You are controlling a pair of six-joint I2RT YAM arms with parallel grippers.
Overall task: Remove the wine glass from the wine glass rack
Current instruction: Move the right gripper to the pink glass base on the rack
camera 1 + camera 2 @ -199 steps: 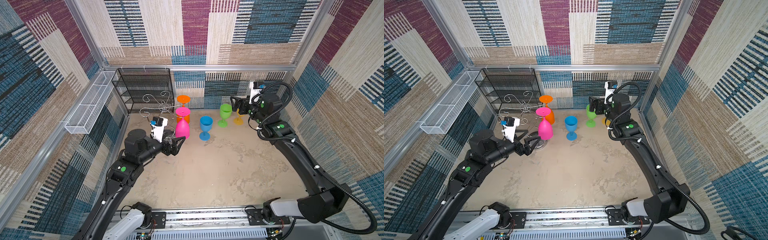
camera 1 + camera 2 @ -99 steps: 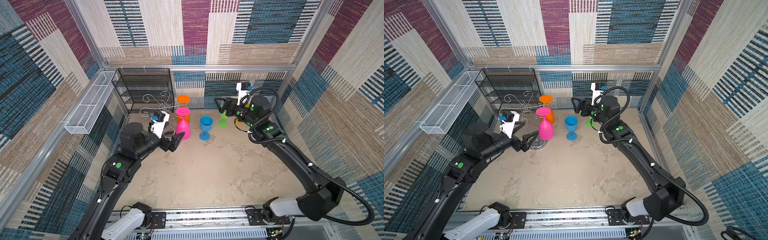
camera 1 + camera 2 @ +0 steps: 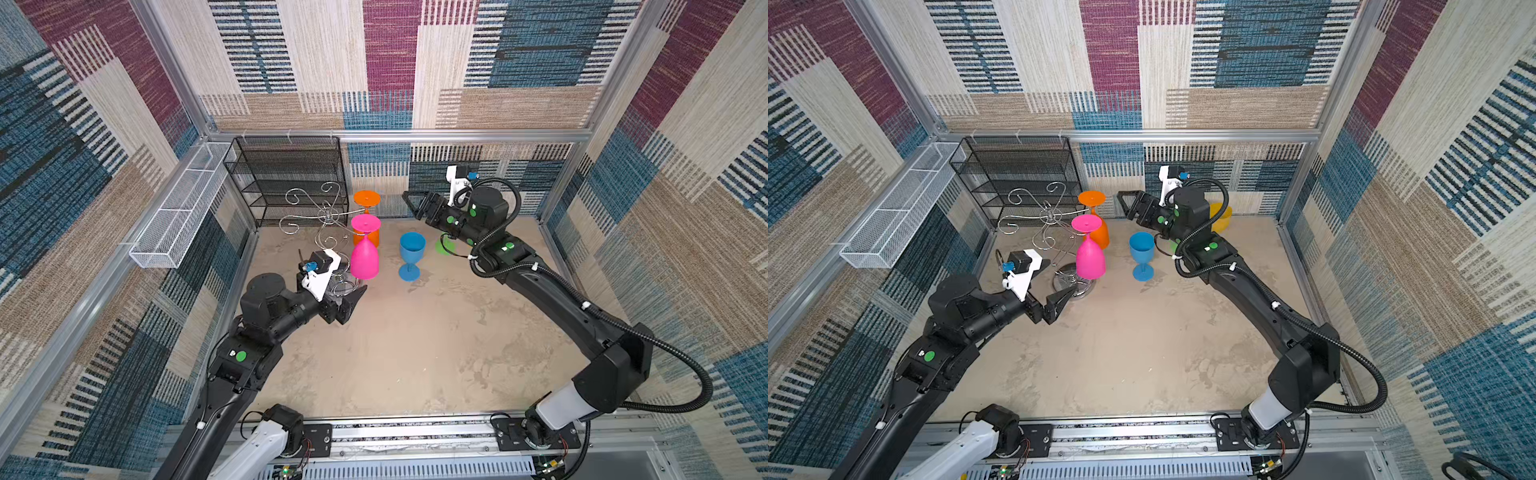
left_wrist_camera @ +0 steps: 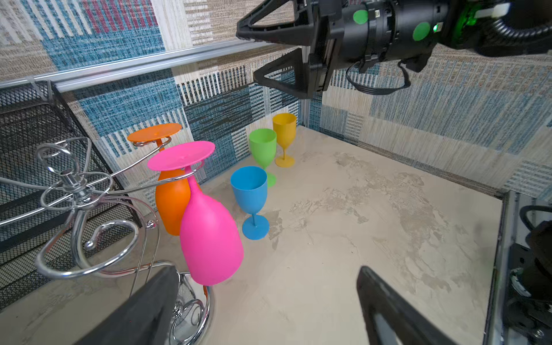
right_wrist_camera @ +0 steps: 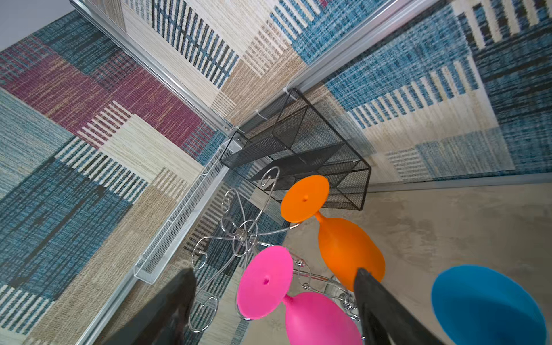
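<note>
Left wrist view: blue glass (image 4: 249,191) beside pink wine glass (image 4: 209,239); left claw (image 4: 265,273), right claw (image 4: 248,53) wide.

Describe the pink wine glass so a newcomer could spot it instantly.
Find the black mesh shelf unit in the back left corner; the chrome wine glass rack stands before it. Two glasses hang upside down there: the pink wine glass is the nearer, the orange glass behind it.

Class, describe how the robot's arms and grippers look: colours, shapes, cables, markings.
Both arms are black with white base links and green stickers. The left gripper and right gripper have black triangular fingers and white camera brackets. A ribbed black hose loops along the right arm.
</note>
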